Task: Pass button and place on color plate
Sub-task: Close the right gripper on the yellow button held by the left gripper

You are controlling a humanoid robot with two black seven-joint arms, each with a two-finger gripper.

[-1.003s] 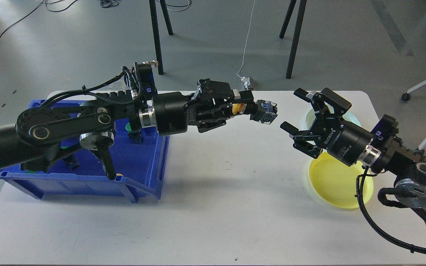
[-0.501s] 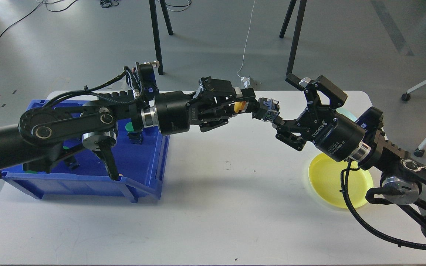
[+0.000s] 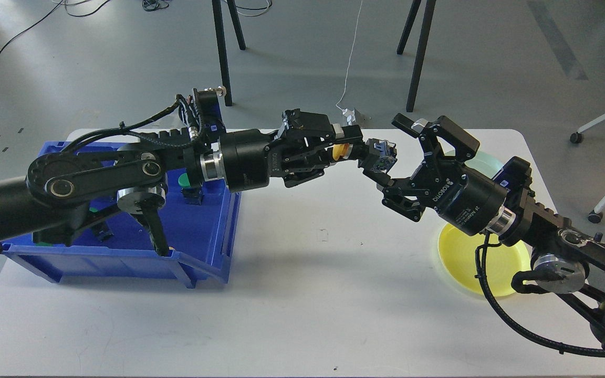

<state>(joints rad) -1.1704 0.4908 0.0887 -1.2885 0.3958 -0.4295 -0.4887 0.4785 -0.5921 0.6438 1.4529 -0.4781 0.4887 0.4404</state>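
Note:
My left gripper [image 3: 352,147] reaches right over the table, shut on a push button [image 3: 373,156]: a yellow cap [image 3: 338,151] between the fingers, with a black and blue body sticking out to the right. My right gripper [image 3: 389,152] is open, its two fingers standing above and below the button's body, around it. A yellow plate [image 3: 483,257] lies on the table under my right arm. A pale green plate [image 3: 483,160] lies behind it, mostly hidden by the right gripper.
A blue bin [image 3: 124,231] stands at the table's left, with a green-capped button [image 3: 183,181] and other dark parts inside. The white table [image 3: 308,294] stretches between bin and plates. Stand legs [image 3: 418,52] and a chair base are on the floor behind.
My right gripper has moved left and up from over the plates until its open fingers bracket the button. My left gripper has held still with the button.

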